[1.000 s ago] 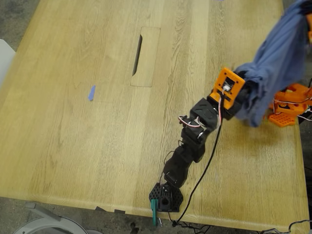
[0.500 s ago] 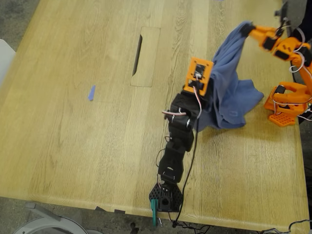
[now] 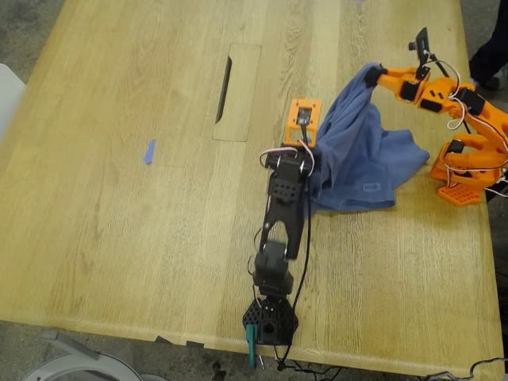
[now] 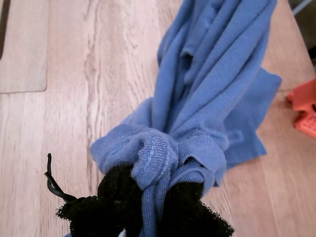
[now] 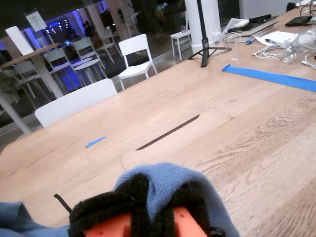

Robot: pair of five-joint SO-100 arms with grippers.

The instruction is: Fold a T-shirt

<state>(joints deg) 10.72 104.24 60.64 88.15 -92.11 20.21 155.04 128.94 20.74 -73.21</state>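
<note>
The blue T-shirt (image 3: pixel 361 159) hangs bunched between both grippers, its lower part pooled on the wooden table (image 3: pixel 119 238) at the exterior view's right. My first gripper (image 3: pixel 320 145), on the black arm with the orange head, is shut on a gathered fold of the T-shirt (image 4: pixel 207 98); its black padded fingers (image 4: pixel 118 192) pinch the cloth. My second gripper (image 3: pixel 371 75), on the orange arm, is shut on the T-shirt's raised end (image 5: pixel 168 180), held above the table. A small rectangular mark shows on the cloth's lower part.
A cable hatch (image 3: pixel 238 93) with a dark slot lies in the table near the exterior view's middle, and a blue tape scrap (image 3: pixel 148 151) lies to its left. The orange arm's base (image 3: pixel 464 178) stands at that view's right edge. White chairs (image 5: pixel 136 49) stand beyond the table.
My first gripper swung toward the exterior view's left, dragging the T-shirt. My second gripper came into view and followed. The cloth dropped from a raised bundle to partly resting on the table.
</note>
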